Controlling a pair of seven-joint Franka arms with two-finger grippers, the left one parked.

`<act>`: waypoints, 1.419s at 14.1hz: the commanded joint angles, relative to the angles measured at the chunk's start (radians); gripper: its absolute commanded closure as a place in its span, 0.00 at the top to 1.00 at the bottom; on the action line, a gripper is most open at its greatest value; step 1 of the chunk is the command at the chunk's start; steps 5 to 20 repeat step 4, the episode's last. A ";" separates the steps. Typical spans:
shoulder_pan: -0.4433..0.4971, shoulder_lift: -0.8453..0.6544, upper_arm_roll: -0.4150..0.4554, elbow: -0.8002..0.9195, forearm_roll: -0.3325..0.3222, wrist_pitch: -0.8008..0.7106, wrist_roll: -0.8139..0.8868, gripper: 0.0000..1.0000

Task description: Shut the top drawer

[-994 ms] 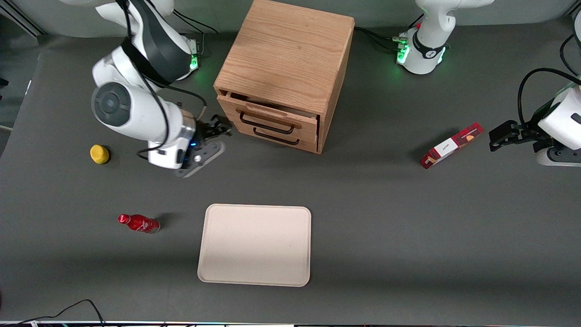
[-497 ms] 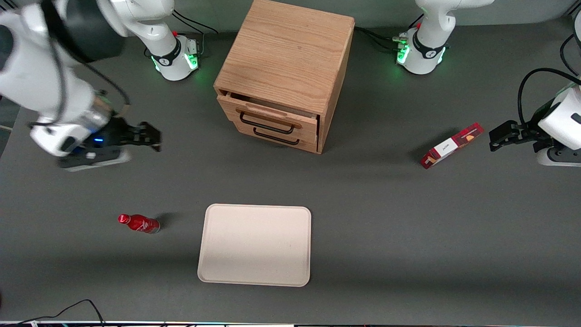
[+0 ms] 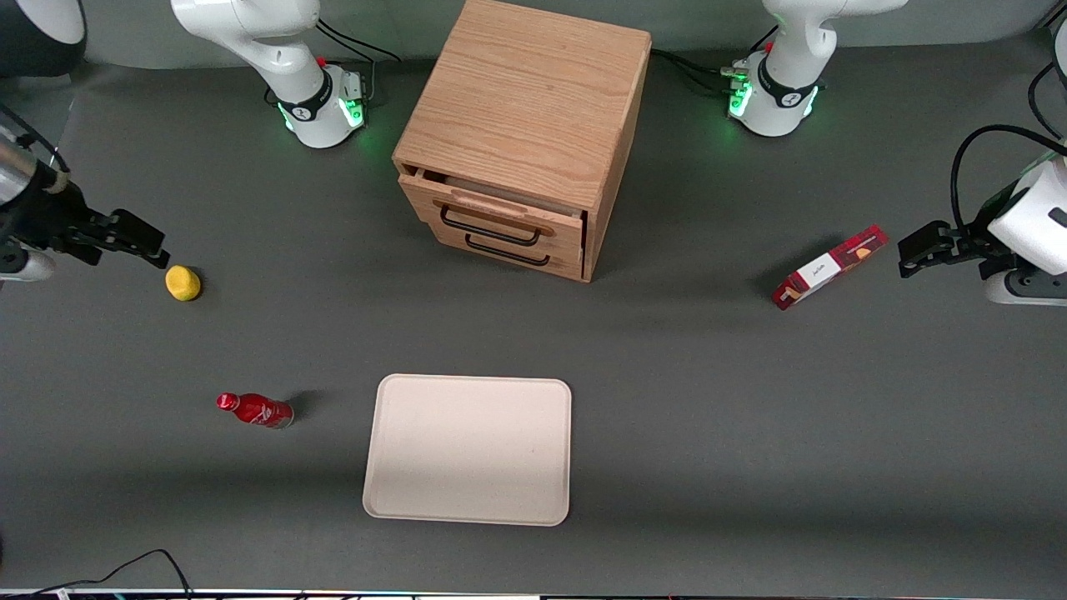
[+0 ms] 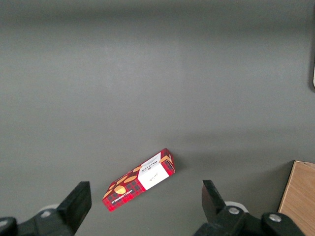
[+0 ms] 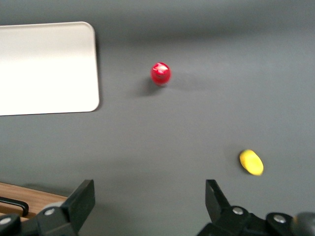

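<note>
Top-down look at a dark grey desk (image 3: 750, 417) with one wooden cabinet (image 3: 525, 100) near its middle, farther from the front cam than anything else on it.

Two drawers in the cabinet front, one black wire handle each. Top drawer (image 3: 500, 212), the upper one, not quite flush: sticks out a little past the cabinet face, with a thin strip of its inside showing along its upper edge. Lower drawer (image 3: 521, 250) looks shut.

One pale, bare tray (image 3: 468, 450) nearer the cam, roughly in front of the cabinet. One red carton (image 3: 828, 267) lying flat toward the parked arm's end. One red bottle (image 3: 254, 410) standing upright toward the working arm's end. One small yellow fruit-like item (image 3: 182, 282), same end, farther from the cam than the bottle.

One working gripper (image 3: 148, 243) out at the working arm's end of the desk, high above it and well apart from the cabinet. Fingers spread wide per wrist cam, nothing held between them, nothing touched.

Step in hand, by judgement: the push itself mostly done or only partly effective, since the drawer front is close to home but not seated. Task approx. nearly complete, not fully.

Next move, if any: travel to the cabinet front, set the fingers against the drawer face or its handle, then press straight in along the slide till flush w/ the lower front. Risk: an off-centre push could skew the shallow box or shift the whole cabinet.
</note>
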State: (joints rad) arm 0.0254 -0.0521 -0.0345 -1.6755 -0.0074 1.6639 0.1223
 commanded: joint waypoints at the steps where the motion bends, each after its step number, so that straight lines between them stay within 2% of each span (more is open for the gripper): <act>1: 0.014 -0.075 -0.054 -0.070 -0.006 -0.016 0.007 1.00; 20: 0.014 -0.089 -0.064 -0.076 -0.008 -0.019 0.008 1.00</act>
